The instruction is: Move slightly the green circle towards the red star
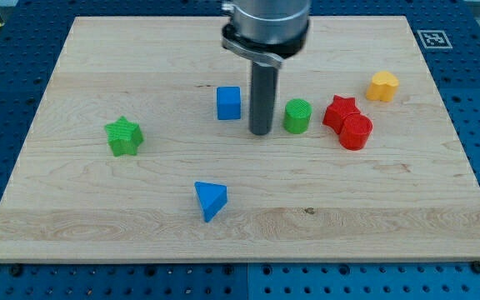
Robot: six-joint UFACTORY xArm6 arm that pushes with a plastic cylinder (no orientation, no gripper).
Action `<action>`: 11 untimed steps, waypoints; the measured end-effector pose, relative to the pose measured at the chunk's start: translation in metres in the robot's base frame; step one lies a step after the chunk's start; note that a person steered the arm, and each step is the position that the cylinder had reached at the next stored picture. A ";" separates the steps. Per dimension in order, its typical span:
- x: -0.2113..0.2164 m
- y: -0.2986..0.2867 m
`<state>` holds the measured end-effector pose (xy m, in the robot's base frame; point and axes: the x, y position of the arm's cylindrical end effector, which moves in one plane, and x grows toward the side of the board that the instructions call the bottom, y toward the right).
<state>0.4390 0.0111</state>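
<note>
Rod, dark, straight, upright; descends from the grey arm housing [267, 25] at the view's top. It carries no jaws and holds nothing. Lower end, my tip [261, 132], rests on the wooden board [390, 208].

Green circle [297, 116]: just beside my tip, on the view's right of it, a narrow gap between; whether they touch cannot be told.

Red star [340, 110]: to the view's right of the green circle, near but apart from it. Nothing lies between the two.

Red circle [357, 132]: touching the red star at its lower right, further from the green circle.

Yellow block [382, 86], shape unclear: above and right of the red star, well clear of the green circle.

Blue cube [229, 102]: left of the green circle, on the far side of my tip.

Blue triangle [211, 200]: well below and left of the green circle.

Green star [124, 136]: far left of the green circle.
</note>
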 end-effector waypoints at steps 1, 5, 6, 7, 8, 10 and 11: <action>-0.012 0.003; -0.010 0.035; -0.010 0.036; -0.006 0.034; 0.001 0.033; 0.008 0.039; 0.008 0.042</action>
